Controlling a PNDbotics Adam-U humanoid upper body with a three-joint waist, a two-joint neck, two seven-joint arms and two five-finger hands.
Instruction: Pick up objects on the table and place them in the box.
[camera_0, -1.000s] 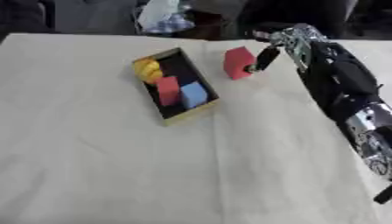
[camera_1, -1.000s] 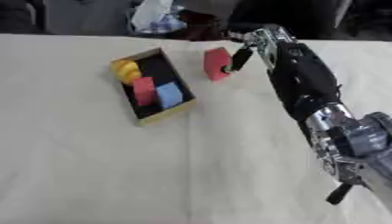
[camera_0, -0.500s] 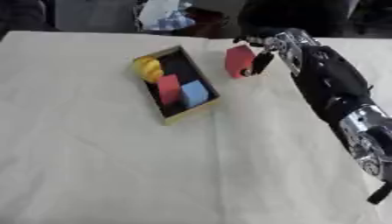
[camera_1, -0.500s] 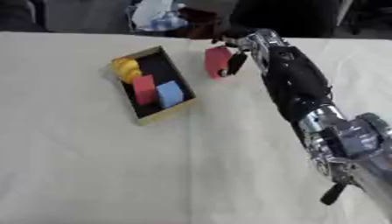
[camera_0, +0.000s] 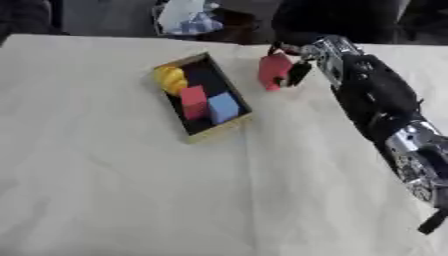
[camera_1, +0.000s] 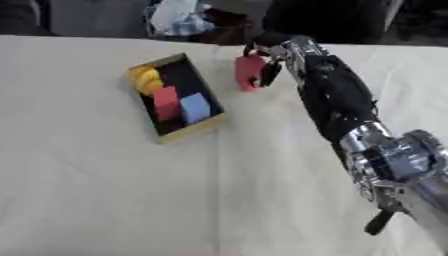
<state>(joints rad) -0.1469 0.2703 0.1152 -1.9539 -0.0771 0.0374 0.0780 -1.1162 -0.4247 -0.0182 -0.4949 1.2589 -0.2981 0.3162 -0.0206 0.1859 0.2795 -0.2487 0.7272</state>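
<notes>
A red block (camera_0: 274, 71) is at my right hand (camera_0: 300, 62), whose dark fingers curl around its right side, just right of the box. The box (camera_0: 231, 126) is a shallow dark tray with a tan rim, lying askew on the cream cloth. Inside it lie a yellow piece (camera_0: 170, 79) at the far end, a red block (camera_0: 193, 101) in the middle and a blue block (camera_0: 223, 107) beside it. My right arm (camera_1: 337, 102) reaches in from the lower right. My left hand shows in neither view.
The cream tablecloth (camera_0: 105, 190) covers the whole table. Beyond its far edge lie a bundle of light cloth (camera_0: 186, 16) and dark shapes.
My right hand has moved down and slightly left to the red block, which has stayed in place.
</notes>
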